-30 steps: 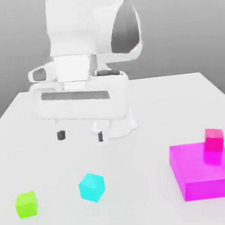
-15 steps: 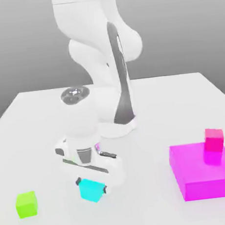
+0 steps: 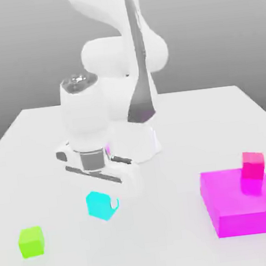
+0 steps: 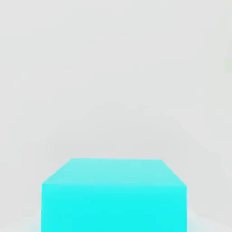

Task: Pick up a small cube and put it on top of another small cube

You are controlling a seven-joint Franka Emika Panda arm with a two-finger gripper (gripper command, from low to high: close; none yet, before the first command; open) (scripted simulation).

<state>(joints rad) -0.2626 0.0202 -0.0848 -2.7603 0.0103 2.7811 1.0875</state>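
- exterior view: the gripper is clamped on the cyan cube, which sits under the white arm; its fingers are mostly hidden. green cube lies well apart on the table.
- hand view: cyan cube close up, lower edge cut off.

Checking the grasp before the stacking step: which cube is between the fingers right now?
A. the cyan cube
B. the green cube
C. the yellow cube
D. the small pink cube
A: the gripper is closed on the cyan cube, while the green cube sits apart on the table toward the exterior view's left.
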